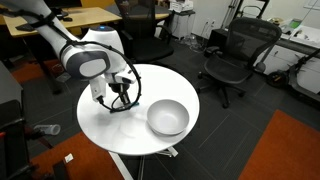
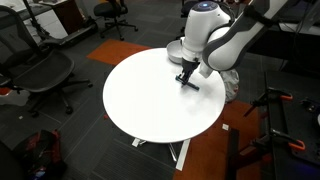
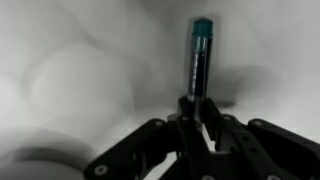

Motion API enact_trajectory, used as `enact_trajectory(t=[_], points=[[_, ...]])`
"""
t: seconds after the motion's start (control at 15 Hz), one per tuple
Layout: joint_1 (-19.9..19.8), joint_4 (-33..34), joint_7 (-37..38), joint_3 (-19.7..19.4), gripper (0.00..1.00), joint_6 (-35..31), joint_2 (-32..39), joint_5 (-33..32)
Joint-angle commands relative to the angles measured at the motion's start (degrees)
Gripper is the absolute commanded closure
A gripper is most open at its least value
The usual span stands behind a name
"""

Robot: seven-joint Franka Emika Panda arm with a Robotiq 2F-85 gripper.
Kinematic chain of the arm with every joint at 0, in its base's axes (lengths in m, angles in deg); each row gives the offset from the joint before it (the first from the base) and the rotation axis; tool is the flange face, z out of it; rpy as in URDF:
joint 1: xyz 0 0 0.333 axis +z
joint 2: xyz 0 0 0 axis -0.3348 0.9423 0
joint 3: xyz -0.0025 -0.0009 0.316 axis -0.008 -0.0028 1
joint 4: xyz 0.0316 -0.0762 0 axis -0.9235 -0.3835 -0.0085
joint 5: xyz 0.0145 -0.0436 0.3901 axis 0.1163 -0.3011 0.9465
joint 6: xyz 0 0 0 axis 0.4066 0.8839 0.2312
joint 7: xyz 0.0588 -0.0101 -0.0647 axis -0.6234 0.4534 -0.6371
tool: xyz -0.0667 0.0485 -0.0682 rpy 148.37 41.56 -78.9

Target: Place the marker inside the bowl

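In the wrist view my gripper (image 3: pixel 199 112) is shut on the marker (image 3: pixel 200 55), a slim dark pen with a teal end that sticks out beyond the fingertips over the white table. In both exterior views the gripper (image 1: pixel 122 98) (image 2: pixel 187 80) hangs just above the round white table (image 1: pixel 110 125) (image 2: pixel 150 100). The light grey-white bowl (image 1: pixel 167 118) stands on the table to the side of the gripper, apart from it. In an exterior view the bowl (image 2: pixel 175 50) is mostly hidden behind the arm.
Black office chairs (image 1: pixel 235 55) (image 2: pixel 40 70) stand around the table. Desks (image 1: pixel 60 20) line the back of the room. A black workbench (image 2: pixel 275 130) is beside the table, on orange carpet.
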Motion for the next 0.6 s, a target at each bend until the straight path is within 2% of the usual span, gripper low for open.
enact_trajectory(t=[0.0,0.53], points=[[-0.66,-0.45,-2.76,0.78,0.95,2.19,-2.78,2.56],[-1.06,-0.72,-3.22,0.43,0.95,3.45,-11.51,2.88]])
